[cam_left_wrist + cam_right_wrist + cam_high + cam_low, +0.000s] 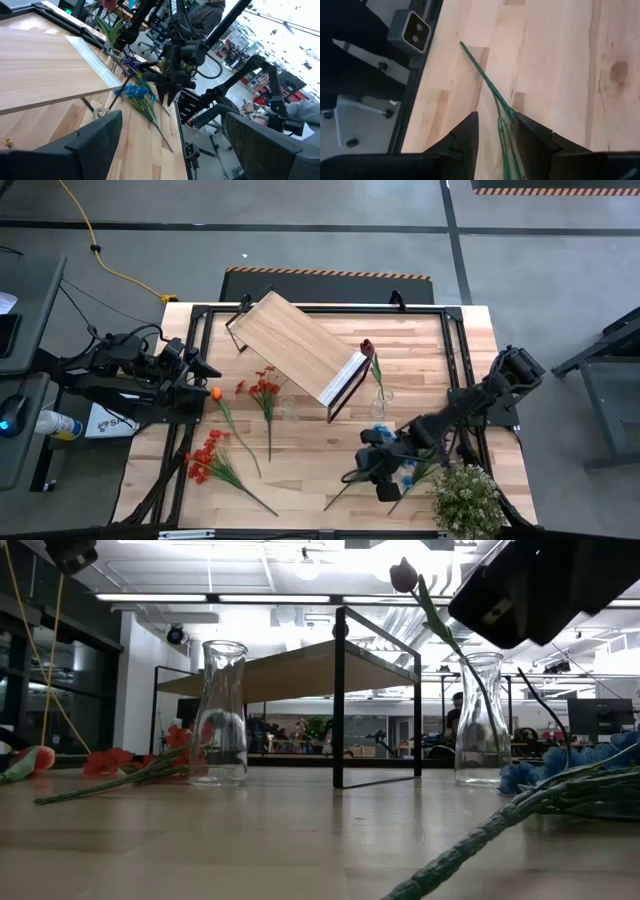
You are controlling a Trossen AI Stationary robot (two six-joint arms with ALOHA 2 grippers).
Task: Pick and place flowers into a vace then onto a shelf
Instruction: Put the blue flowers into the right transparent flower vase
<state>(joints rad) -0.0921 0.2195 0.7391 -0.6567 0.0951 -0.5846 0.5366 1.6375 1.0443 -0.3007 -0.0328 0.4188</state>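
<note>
Desk (320, 470) is bounded by a black frame rail on all sides. The shelf (300, 345) is seen set diagonally at desk centre-rear, raised on its thin black frame. Open wood is noted in front of it, btwn the two flower groups.

Left side: orange tulip (216, 394) and red sprays (265, 390) lie flat near the left hand; a further red spray (205, 460) lies nearer the front-left edge. An empty glass vase (221, 712) stands just fwd of the shelf. A second vase (479, 720) holds the dark red rose (367, 347), beside the shelf's right end. Bushy pale plant (468, 498) sits at front-right corner.

Right hand (372, 465) is held low over the front-right desk, fingers (465, 135) partly apart, a green stem (490, 92) running btwn them; contact cannot be confirmed. Blue blooms (135, 91) lie just beside it.

Left hand (208, 370) is parked at the left edge, above the desk, fingers spread wide, nothing held.
</note>
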